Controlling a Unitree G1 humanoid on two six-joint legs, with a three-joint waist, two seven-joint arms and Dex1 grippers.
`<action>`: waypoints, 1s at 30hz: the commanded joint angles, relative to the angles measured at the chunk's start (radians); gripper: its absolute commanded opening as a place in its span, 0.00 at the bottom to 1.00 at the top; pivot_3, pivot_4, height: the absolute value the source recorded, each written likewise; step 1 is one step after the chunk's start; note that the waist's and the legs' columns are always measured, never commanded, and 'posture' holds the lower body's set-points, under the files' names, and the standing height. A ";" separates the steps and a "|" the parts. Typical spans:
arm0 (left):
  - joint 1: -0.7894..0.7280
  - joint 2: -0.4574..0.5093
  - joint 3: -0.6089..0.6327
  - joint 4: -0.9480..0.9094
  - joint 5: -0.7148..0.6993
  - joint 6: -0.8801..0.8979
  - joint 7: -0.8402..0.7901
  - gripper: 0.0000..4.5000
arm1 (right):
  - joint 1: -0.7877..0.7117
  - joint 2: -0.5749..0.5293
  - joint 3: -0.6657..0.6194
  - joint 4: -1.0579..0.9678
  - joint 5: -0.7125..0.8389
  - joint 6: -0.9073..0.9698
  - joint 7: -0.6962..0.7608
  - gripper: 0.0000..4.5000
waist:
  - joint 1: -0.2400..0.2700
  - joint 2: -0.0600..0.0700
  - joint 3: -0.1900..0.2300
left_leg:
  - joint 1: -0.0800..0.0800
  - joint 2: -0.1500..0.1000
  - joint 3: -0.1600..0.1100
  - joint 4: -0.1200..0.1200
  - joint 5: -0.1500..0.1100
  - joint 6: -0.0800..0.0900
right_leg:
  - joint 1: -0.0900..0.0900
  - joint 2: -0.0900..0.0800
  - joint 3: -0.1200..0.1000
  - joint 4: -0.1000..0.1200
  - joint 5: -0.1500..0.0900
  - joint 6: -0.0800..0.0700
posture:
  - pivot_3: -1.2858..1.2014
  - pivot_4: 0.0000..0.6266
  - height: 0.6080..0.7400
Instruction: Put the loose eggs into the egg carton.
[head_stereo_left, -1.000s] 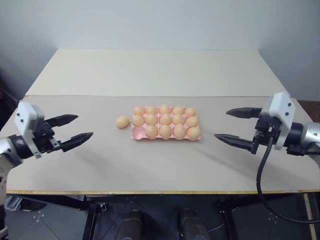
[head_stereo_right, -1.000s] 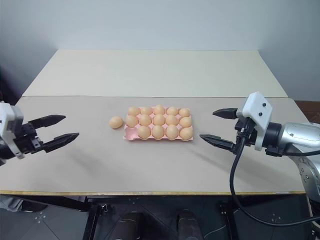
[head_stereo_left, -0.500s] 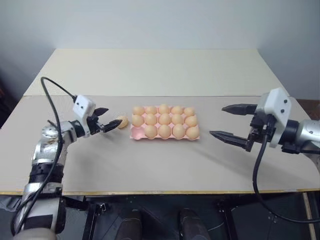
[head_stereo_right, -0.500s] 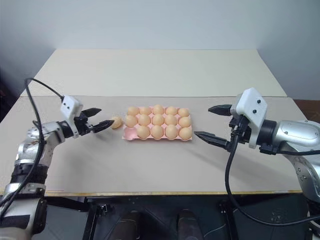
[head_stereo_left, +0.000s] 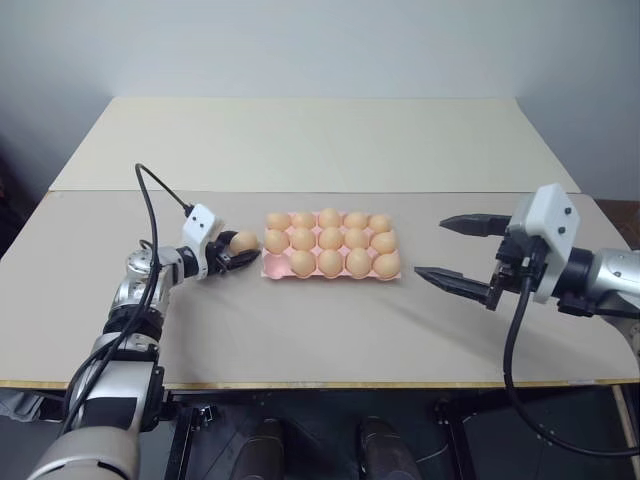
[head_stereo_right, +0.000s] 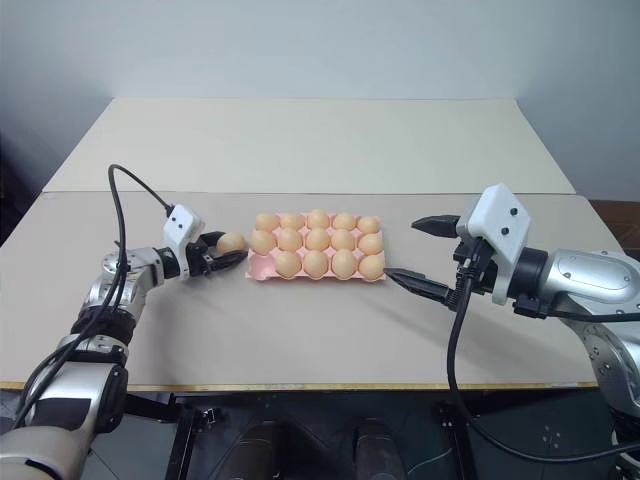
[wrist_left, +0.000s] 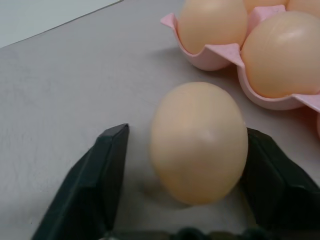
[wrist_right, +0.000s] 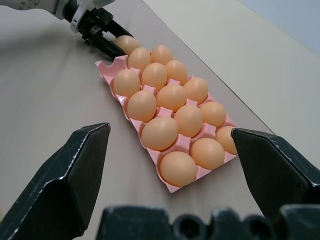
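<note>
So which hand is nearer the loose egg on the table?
Left. The left hand has the loose egg between its fingers, beside the egg carton. The right hand hangs open past the carton's far end.

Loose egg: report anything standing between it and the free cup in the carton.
Nothing visible blocks it. The loose egg lies between the fingers of the left gripper, just off the left end of the egg carton. The empty cup is the near-left corner one, with only the carton's low rim between them.
</note>
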 joint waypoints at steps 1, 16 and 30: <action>-0.018 0.013 0.013 0.017 0.008 -0.017 -0.007 0.43 | -0.007 -0.010 -0.048 -0.026 0.018 0.008 -0.014 1.00 | 0.000 0.000 0.000 | 0.000 0.000 0.000 0.000 0.000 0.000 | 0.000 0.000 0.000 0.000 0.000 0.000 | 0.52 0.24 1.00; 0.108 0.091 0.033 -0.522 -0.189 0.208 -0.242 0.43 | 0.009 0.009 -0.049 -0.043 0.016 0.010 -0.043 1.00 | 0.003 0.000 0.000 | 0.000 0.000 0.000 0.000 0.000 0.000 | 0.001 0.000 0.000 0.000 0.000 0.000 | 0.52 0.24 1.00; 0.085 0.063 -0.069 -0.521 -0.163 0.260 -0.318 0.87 | 0.028 0.009 -0.062 -0.064 0.019 0.026 -0.060 1.00 | -0.004 0.000 0.000 | 0.000 0.000 0.000 0.000 0.000 0.000 | 0.000 0.001 0.000 0.000 0.000 0.000 | 0.52 0.24 1.00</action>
